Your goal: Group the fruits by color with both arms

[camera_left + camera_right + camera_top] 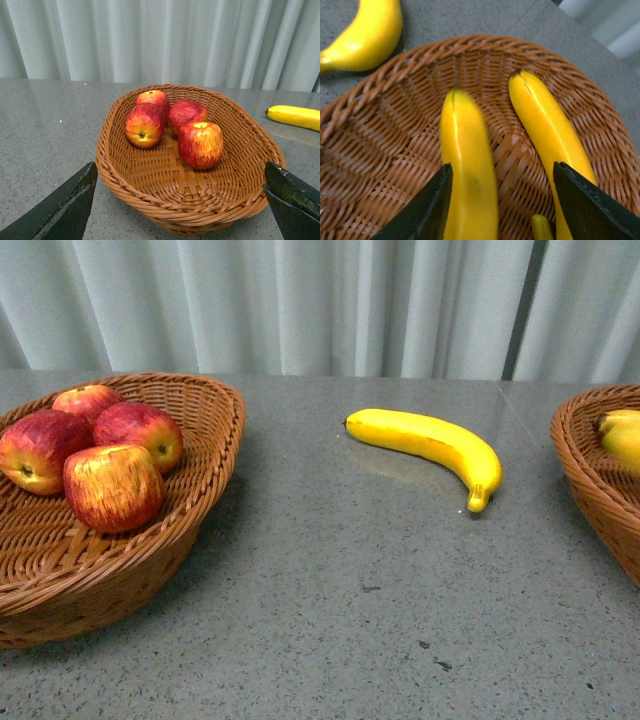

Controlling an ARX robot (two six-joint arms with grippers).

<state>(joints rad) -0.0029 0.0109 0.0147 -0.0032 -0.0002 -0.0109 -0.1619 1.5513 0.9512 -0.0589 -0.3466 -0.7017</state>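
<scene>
Left gripper (pixel 180 167) hangs with its jaws wide apart and empty, facing the left wicker basket (pixel 215 440), which sits at about 9 o'clock in the front view. Four red apples (pixel 110 485) streaked with yellow are bunched in it, touching one another, so the red side looks done to me.

On the bare grey tabletop (pixel 330 590), at about 2 o'clock from the middle, a lone banana (pixel 430 443) lies flat. It is well apart from both baskets, and its stem end points to about 5 o'clock. That one, I'd say, is what is left to sort into the right basket (pixel 585 480) at 3 o'clock. It looks smooth and glossy, probably light and fairly stiff, though I can't tell whether it is real fruit. The shiny skin could slide in a pinch, and the curve may let it swing. I'd take it across the thick middle, jaws square to its length, not near the thin stem.

Right gripper (pixel 502 167) is also spread open, low over the right basket, where three bananas (pixel 545 125) lie. One of them runs between the jaws, close to one finger but not clamped.
</scene>
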